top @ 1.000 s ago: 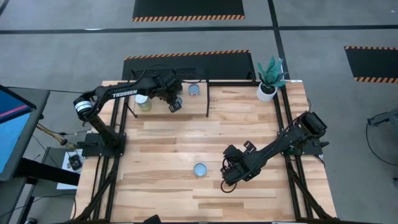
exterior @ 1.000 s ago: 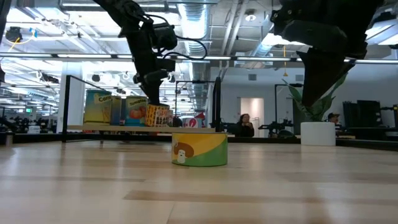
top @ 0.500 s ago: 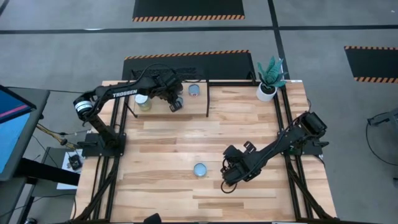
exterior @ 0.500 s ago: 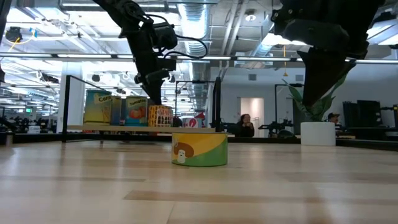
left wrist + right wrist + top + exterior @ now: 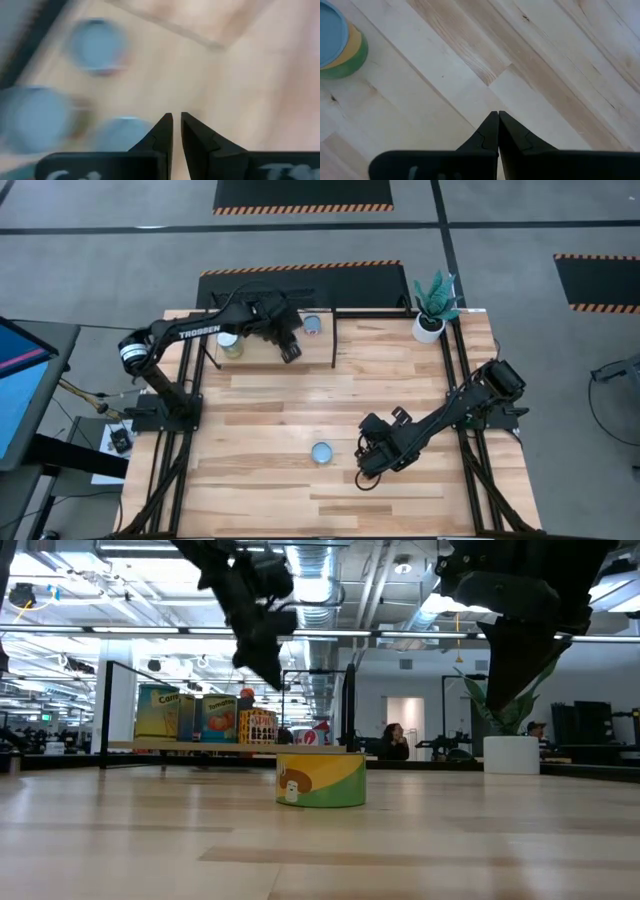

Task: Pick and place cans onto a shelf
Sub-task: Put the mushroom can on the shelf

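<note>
1. High view: left gripper [image 5: 291, 350] at the front edge of the shelf [image 5: 262, 345], holding nothing; cans on the shelf, one [image 5: 313, 325] just beside it. Lone can [image 5: 322, 452] on the table [image 5: 300, 390], near the right gripper [image 5: 365, 465].
2. Low view: green-and-yellow can [image 5: 321, 779] in the foreground, shelf cans [image 5: 200, 712] behind.
3. Left wrist view: fingers [image 5: 162, 132] a narrow slit apart, empty; blurred can tops [image 5: 95, 40] below.
4. Right wrist view: fingers [image 5: 490, 131] pressed together, empty; can [image 5: 337, 42] well apart.
</note>
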